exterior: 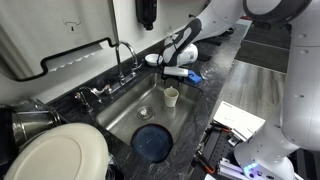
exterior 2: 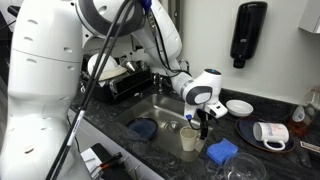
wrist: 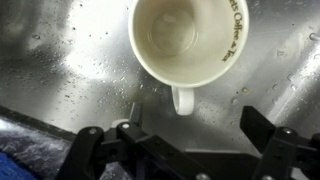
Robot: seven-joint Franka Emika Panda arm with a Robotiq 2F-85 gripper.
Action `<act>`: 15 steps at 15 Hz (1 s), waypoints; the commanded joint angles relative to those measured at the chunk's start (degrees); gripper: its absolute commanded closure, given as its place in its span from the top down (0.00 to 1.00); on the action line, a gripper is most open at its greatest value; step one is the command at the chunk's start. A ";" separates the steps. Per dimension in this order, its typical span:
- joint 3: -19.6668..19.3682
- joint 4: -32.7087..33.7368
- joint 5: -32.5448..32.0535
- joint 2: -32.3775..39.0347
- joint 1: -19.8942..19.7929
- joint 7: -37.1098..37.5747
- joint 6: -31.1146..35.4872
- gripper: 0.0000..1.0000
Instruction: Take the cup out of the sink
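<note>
The pale cream cup (exterior: 171, 96) stands upright in the stainless-steel sink (exterior: 130, 115), near the basin's wall by the counter edge. It shows in both exterior views (exterior 2: 189, 138). In the wrist view the cup (wrist: 190, 40) is seen from above: it is empty, has dark lettering on its side and a small handle that points toward my jaws. My gripper (wrist: 175, 135) is open and empty, just above and beside the cup, not touching it. It hangs beside the cup in both exterior views (exterior: 173, 73) (exterior 2: 203, 125). The wet sink floor (wrist: 70, 70) fills the wrist view.
A round blue dish (exterior: 153, 142) lies over the sink's corner. A chrome faucet (exterior: 125, 55) stands behind the basin. A large white plate (exterior: 55, 155) and a metal pot (exterior: 30, 118) sit beside the sink. On the counter are a white bowl (exterior 2: 239, 107), a blue cloth (exterior 2: 221, 151) and a tipped mug (exterior 2: 270, 133).
</note>
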 commanded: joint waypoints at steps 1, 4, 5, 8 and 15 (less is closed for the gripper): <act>-0.37 2.51 1.54 3.17 0.48 0.61 0.52 1.00; -0.66 3.25 1.31 4.22 0.49 0.96 0.09 1.00; -0.70 3.51 1.30 4.68 0.48 1.06 0.00 1.00; -0.47 3.89 1.46 5.12 0.24 1.33 -0.47 0.74; -0.59 4.24 1.54 5.81 0.29 1.58 -0.87 0.23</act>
